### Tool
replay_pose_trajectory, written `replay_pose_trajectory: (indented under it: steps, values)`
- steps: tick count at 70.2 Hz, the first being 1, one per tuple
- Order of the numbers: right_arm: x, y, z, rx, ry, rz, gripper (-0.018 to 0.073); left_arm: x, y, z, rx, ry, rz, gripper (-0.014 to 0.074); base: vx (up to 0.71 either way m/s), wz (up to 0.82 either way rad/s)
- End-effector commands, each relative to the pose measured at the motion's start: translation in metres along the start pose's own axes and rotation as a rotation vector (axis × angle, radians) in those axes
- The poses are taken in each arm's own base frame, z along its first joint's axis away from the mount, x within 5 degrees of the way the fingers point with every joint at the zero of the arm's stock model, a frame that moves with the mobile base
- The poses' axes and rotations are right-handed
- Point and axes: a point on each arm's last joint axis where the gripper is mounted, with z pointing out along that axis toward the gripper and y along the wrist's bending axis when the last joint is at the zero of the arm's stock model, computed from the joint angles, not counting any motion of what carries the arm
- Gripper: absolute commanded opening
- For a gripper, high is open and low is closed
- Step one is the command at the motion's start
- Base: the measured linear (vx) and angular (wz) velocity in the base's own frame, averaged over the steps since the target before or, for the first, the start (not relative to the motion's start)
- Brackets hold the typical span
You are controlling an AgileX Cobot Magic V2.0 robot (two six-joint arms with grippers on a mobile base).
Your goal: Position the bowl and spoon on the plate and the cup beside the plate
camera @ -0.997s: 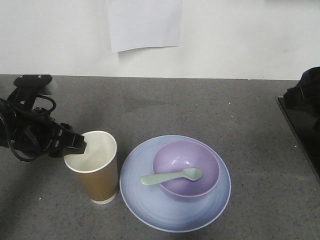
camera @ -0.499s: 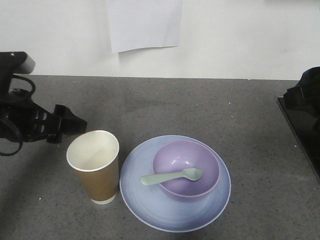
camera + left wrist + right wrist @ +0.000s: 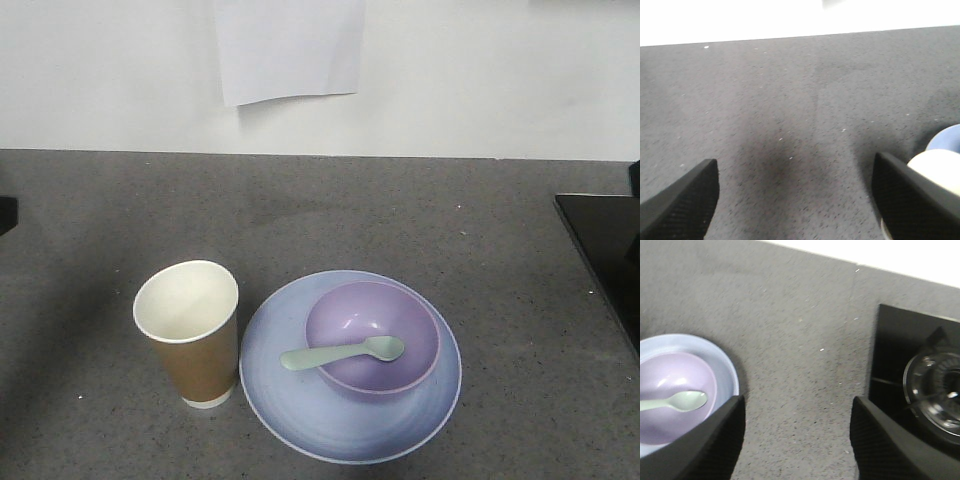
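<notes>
The pale blue plate (image 3: 290,400) lies on the grey counter with the lavender bowl (image 3: 372,340) on it. A mint-green spoon (image 3: 342,352) rests across the bowl's rim, head inside. The brown paper cup (image 3: 188,330) stands upright just left of the plate. Both arms are nearly out of the front view. My left gripper (image 3: 795,197) hangs open over bare counter, the cup's rim (image 3: 940,167) behind its right finger. My right gripper (image 3: 797,440) is open over bare counter, right of the plate (image 3: 727,370), bowl (image 3: 670,390) and spoon (image 3: 677,401).
A black stovetop (image 3: 605,255) sits at the counter's right edge, with a burner (image 3: 935,390) showing in the right wrist view. A white sheet (image 3: 290,45) hangs on the wall behind the counter.
The left arm let go of the cup's rim, drew back to the left and almost left the front view. The dark right arm at the right edge has also mostly gone from that view.
</notes>
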Motion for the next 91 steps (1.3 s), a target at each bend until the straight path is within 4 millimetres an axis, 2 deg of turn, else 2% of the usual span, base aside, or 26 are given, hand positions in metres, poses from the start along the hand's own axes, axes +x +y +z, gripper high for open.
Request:
replay_pose_trajectory:
  steps: [1, 10, 21, 34, 49, 59, 68, 73, 78, 82, 91]
  values:
    - [-0.002, -0.01, -0.024, 0.04, -0.12, 0.013, 0.0452, 0.002, 0.004, -0.015, -0.015, -0.1, -0.021, 0.0587, 0.0, 0.0]
    - [0.024, -0.015, -0.027, 0.061, -0.146, 0.005, 0.0452, 0.023, 0.011, -0.026, -0.038, -0.125, -0.023, 0.0587, 0.0, 0.0]
    - [0.072, -0.02, -0.022, 0.075, -0.173, 0.053, 0.0452, 0.044, 0.016, -0.041, -0.046, -0.163, -0.039, 0.0587, 0.0, 0.0]
    - [0.123, -0.026, -0.029, 0.073, -0.271, 0.085, 0.0452, 0.068, 0.02, -0.054, -0.039, -0.212, -0.042, 0.0587, 0.0, 0.0]
    - [0.169, -0.027, -0.025, 0.05, -0.341, 0.091, 0.0452, 0.099, 0.025, -0.062, -0.025, -0.274, -0.045, 0.0587, 0.0, 0.0]
    - [0.184, -0.027, -0.019, 0.051, -0.339, 0.083, 0.0452, 0.111, 0.026, -0.063, -0.023, -0.285, -0.047, 0.0586, 0.0, 0.0]
    - [0.185, -0.027, -0.018, 0.053, -0.337, 0.082, 0.0439, 0.111, 0.027, -0.063, -0.026, -0.276, -0.048, 0.0582, 0.0, 0.0]
    - [0.185, -0.027, -0.018, 0.051, -0.341, 0.082, 0.0396, 0.111, 0.027, -0.063, -0.026, -0.276, -0.047, 0.0555, 0.0, 0.0]
    - [0.184, -0.027, -0.019, 0.053, -0.344, 0.08, 0.0322, 0.111, 0.027, -0.063, -0.026, -0.276, -0.047, 0.0495, 0.0, 0.0]
    - [0.184, -0.027, -0.019, 0.055, -0.343, 0.08, 0.0243, 0.111, 0.027, -0.063, -0.026, -0.276, -0.047, 0.0411, 0.0, 0.0]
    - [0.185, -0.027, -0.018, 0.055, -0.34, 0.08, 0.0028, 0.111, 0.027, -0.063, -0.026, -0.276, -0.047, 0.0173, 0.0, 0.0]
